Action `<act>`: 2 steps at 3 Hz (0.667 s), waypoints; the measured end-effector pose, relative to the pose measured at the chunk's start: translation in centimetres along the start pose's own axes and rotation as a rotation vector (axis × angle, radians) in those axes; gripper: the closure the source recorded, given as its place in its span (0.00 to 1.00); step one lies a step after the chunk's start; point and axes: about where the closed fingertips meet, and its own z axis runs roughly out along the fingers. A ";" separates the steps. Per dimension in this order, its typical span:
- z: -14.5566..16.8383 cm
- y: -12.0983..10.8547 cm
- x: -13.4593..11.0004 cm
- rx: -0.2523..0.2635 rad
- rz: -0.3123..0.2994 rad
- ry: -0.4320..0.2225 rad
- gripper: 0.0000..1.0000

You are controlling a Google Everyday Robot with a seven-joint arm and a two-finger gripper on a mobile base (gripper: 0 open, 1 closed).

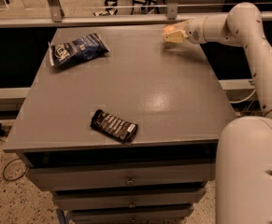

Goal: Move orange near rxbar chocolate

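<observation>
The rxbar chocolate (114, 125) is a flat black wrapper with white lettering, lying near the table's front edge, left of centre. My gripper (173, 33) is at the table's far right corner, low over the surface, at the end of the white arm (229, 27) that reaches in from the right. The orange shows partly between the gripper's fingers. The gripper covers the spot where it lay.
A crinkled blue chip bag (77, 48) lies at the far left of the grey table (173, 92). A metal rail (126, 17) runs behind the table. The robot's white body (250, 171) stands at the front right. Drawers sit below the tabletop.
</observation>
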 end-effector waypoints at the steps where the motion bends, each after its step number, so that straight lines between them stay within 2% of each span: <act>1: -2.4 2.9 -1.0 -0.063 -0.040 0.035 1.00; 2: -5.1 7.9 -1.4 -0.176 -0.029 0.040 1.00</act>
